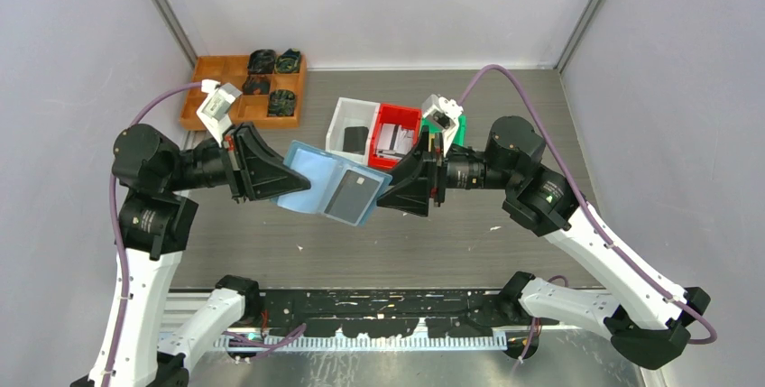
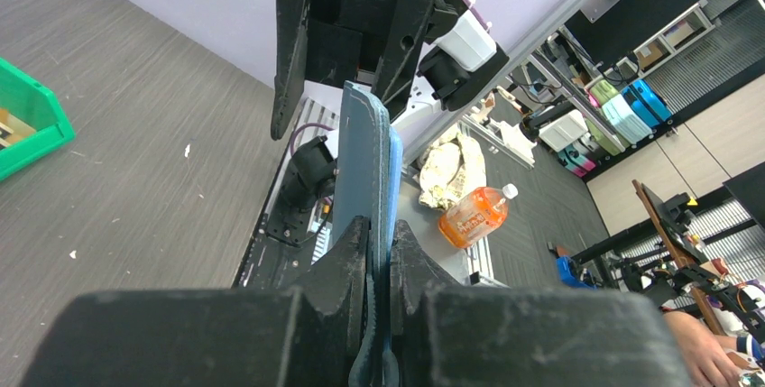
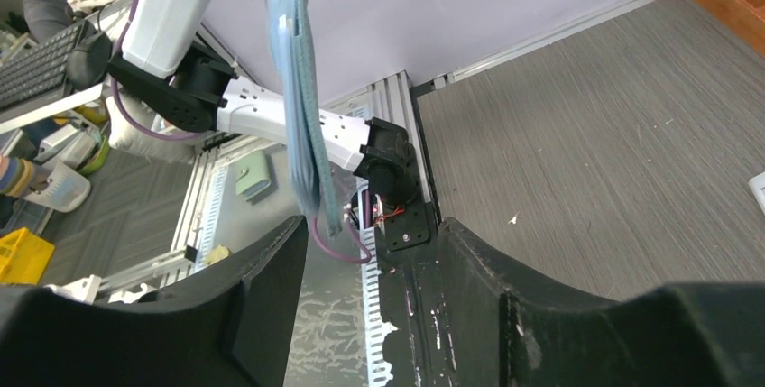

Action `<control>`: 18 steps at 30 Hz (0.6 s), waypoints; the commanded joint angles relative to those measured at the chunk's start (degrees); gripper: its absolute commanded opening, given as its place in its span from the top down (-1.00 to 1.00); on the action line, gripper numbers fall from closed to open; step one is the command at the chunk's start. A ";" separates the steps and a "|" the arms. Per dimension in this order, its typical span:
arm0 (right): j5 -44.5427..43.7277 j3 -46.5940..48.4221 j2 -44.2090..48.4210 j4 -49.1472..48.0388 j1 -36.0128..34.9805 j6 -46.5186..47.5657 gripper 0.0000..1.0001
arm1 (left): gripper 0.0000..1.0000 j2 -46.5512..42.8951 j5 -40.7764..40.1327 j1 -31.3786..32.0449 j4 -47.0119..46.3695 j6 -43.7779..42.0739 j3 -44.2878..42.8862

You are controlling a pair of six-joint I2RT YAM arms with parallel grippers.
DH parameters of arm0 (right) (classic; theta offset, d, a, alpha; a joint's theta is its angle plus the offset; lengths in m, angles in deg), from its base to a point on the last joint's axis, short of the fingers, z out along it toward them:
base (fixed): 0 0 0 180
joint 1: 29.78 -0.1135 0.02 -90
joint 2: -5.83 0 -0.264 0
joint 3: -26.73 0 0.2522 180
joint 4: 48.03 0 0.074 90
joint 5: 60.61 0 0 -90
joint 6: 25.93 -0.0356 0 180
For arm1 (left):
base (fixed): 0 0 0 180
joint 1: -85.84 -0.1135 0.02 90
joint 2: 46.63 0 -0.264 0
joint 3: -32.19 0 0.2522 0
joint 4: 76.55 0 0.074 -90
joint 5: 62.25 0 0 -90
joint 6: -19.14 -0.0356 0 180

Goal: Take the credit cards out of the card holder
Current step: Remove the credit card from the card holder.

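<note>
The slate-blue card holder [image 1: 316, 175] hangs unfolded in mid-air over the table's middle. My left gripper [image 1: 293, 184] is shut on its left half. In the left wrist view the holder [image 2: 365, 161] stands edge-on, pinched between the jaws of that gripper [image 2: 379, 234]. A dark grey card [image 1: 352, 194] shows in the pocket of the holder's right half. My right gripper [image 1: 383, 196] is open at the holder's right edge. In the right wrist view the holder's edge [image 3: 298, 116] hangs just beyond the wide-apart jaws of this gripper [image 3: 374, 223], close to the left finger, not gripped.
A wooden tray [image 1: 203, 89] with black parts sits at the back left. White [image 1: 341, 121], red [image 1: 388, 125] and green [image 1: 458, 130] bins stand behind the right gripper. The arm bases and a black rail [image 1: 379, 301] line the near edge.
</note>
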 commanded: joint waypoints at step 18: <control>1.94 3.13 -1.61 -4.74 0.30 -1.40 0.06 | 1.00 -0.15 0.76 0.12 -3.30 0.21 -2.34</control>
